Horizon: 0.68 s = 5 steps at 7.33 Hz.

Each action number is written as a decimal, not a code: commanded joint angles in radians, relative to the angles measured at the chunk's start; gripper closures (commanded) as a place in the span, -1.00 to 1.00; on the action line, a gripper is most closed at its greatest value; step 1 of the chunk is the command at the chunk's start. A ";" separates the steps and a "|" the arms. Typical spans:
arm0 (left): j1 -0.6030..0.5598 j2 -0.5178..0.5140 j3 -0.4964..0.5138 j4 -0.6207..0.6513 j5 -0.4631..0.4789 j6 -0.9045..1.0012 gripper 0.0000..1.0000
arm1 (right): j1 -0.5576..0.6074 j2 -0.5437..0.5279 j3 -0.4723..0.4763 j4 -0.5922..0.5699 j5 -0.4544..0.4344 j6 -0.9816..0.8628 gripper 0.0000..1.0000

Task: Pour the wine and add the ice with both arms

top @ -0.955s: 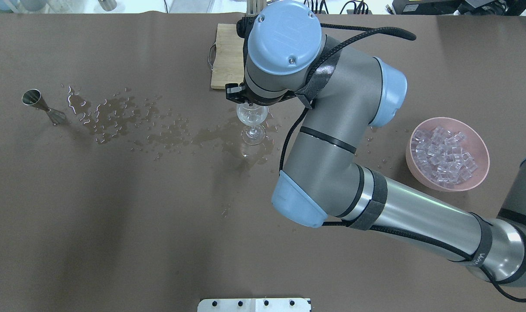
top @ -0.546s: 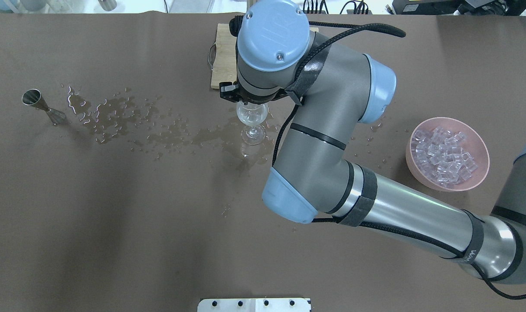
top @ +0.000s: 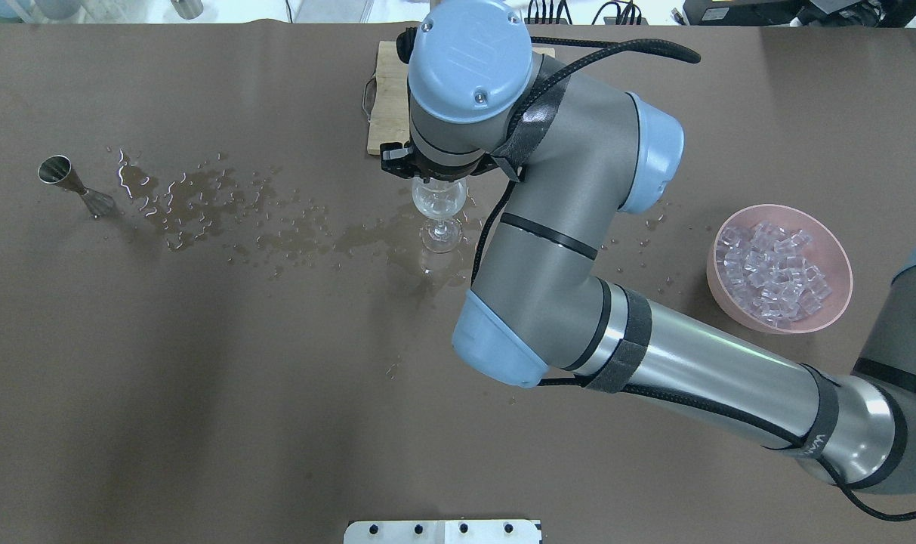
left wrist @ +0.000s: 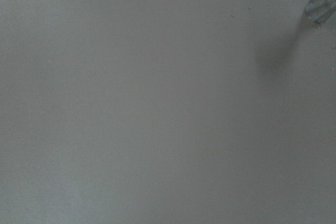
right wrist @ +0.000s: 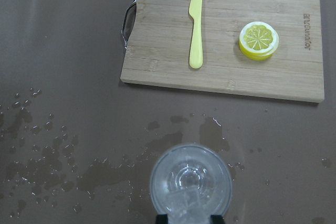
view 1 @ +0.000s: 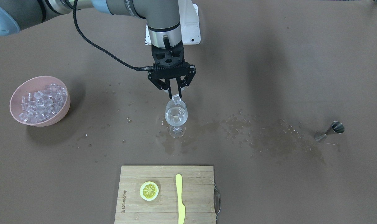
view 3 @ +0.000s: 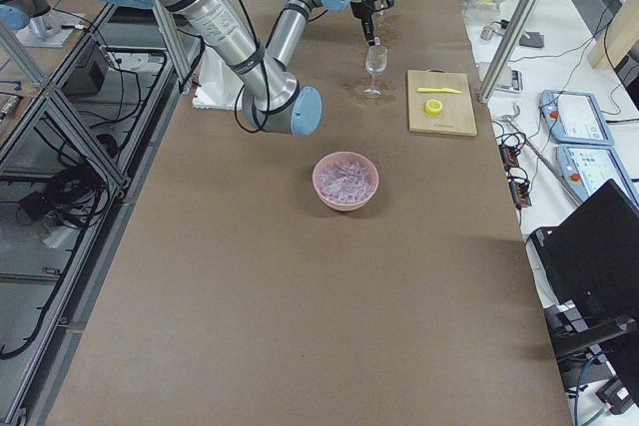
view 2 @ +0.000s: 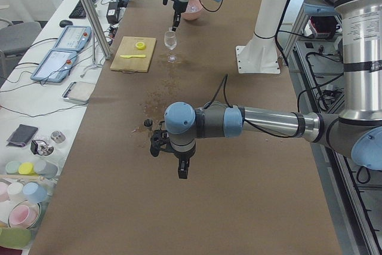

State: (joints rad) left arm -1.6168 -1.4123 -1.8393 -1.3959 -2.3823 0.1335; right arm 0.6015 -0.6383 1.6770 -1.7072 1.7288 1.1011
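Observation:
My right gripper (view 1: pixel 175 94) hangs straight down over a stemmed wine glass (view 1: pixel 176 115) and is shut on one clear ice cube (view 1: pixel 176 99), just above the rim. The glass holds a little clear wine (view 1: pixel 176 120). In the right wrist view the glass (right wrist: pixel 190 182) is directly below and the fingertips (right wrist: pixel 160 219) sit at the bottom edge. The heap of ice (view 1: pixel 40 102) lies in a pink bowl (view 1: pixel 14 96). My left gripper (view 2: pixel 182 175) shows only in the exterior left view, well above bare table; I cannot tell whether it is open.
A metal jigger (view 1: pixel 329 131) stands upright near my left arm. Spilled liquid (view 1: pixel 269 137) streaks the table between jigger and glass. A wooden board (view 1: pixel 197 199) beyond the glass carries a lemon slice (view 1: pixel 149 190) and a yellow knife (view 1: pixel 179 199).
My right arm's wrist has shifted a little left and away from the robot over the glass. The glass, bowl and jigger have not moved.

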 commanded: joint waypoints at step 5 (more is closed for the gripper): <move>0.000 -0.001 -0.003 0.000 0.000 0.000 -0.96 | 0.027 -0.012 0.016 0.001 0.014 -0.039 -0.99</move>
State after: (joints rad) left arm -1.6168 -1.4128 -1.8422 -1.3959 -2.3823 0.1335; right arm 0.6106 -0.6432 1.6889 -1.7070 1.7344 1.0842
